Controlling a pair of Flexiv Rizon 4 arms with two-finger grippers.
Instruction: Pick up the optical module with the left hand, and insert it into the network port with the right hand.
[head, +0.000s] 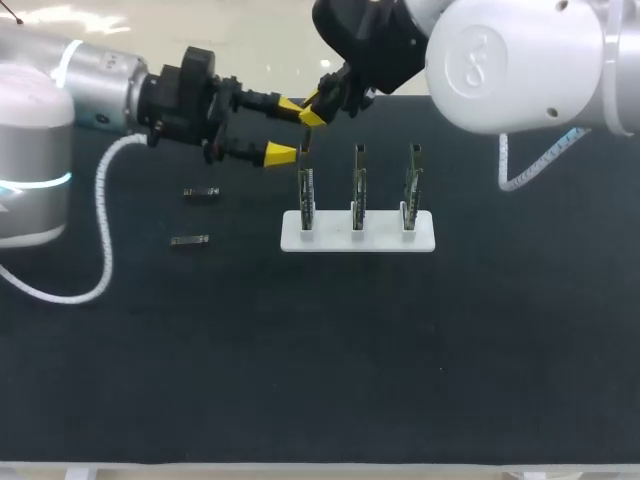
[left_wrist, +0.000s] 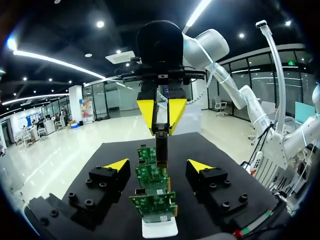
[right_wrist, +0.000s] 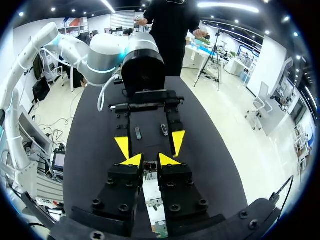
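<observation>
Right end effector (right_wrist: 150, 160) tight on optical module (left_wrist: 161, 147) above circuit boards (left_wrist: 152, 202).

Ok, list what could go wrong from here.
1. The optical module, pinched at its top end in the right arm's shut jaws, hangs over the leftmost circuit board. If it is misaligned with the port, pushing may jam it or tilt the board in its white stand.
2. The left arm's open jaws sit close on either side of the module, so a descent might clip them.
</observation>
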